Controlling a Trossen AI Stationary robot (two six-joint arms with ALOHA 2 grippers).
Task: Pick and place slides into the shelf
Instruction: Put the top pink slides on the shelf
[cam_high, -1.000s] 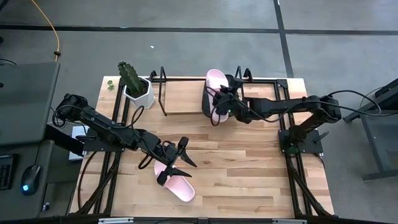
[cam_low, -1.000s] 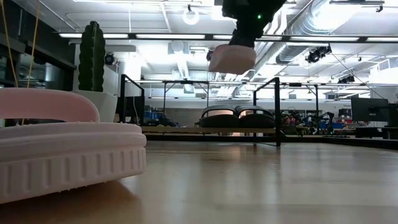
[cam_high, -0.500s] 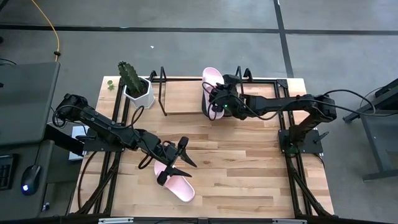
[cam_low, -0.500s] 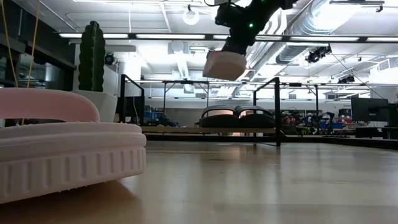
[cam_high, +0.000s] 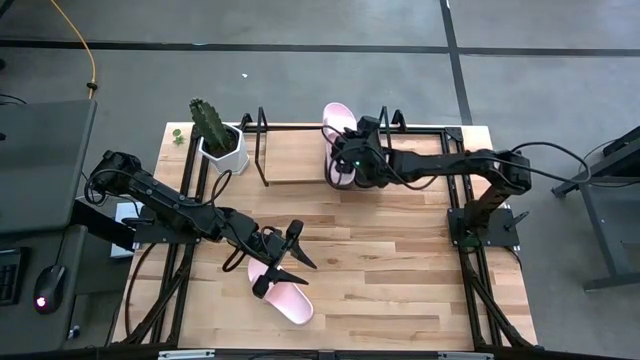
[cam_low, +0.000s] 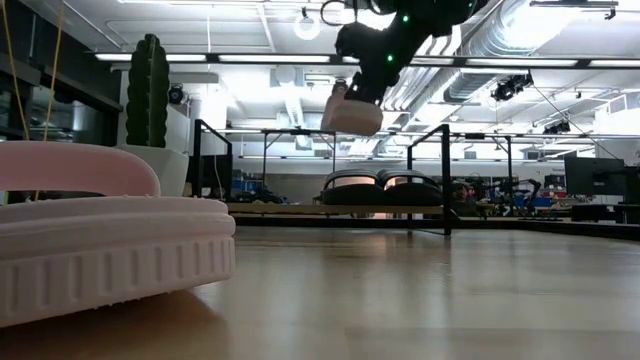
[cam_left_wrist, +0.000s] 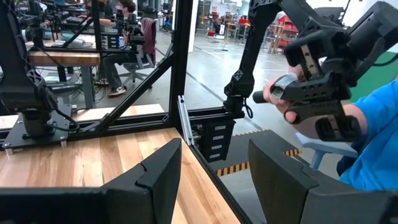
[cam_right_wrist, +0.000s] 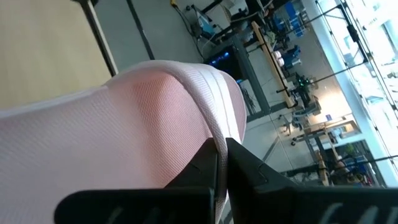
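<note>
While your high view shows the right gripper (cam_high: 352, 160) carrying a pale pink slide (cam_high: 338, 119) over the shelf (cam_high: 300, 180) at the far side of the bench (cam_high: 400, 260), the left gripper (cam_high: 285, 262) hovers, fingers partly open, over the other pink slide (cam_high: 288, 303). From the low view, the carried slide (cam_low: 352, 117) hangs above two black slides (cam_low: 385, 188) already racked, so you likely need to lower it beside them. At the right wrist, your fingers (cam_right_wrist: 208, 165) pinch its textured, rounded strap (cam_right_wrist: 155, 130).
</note>
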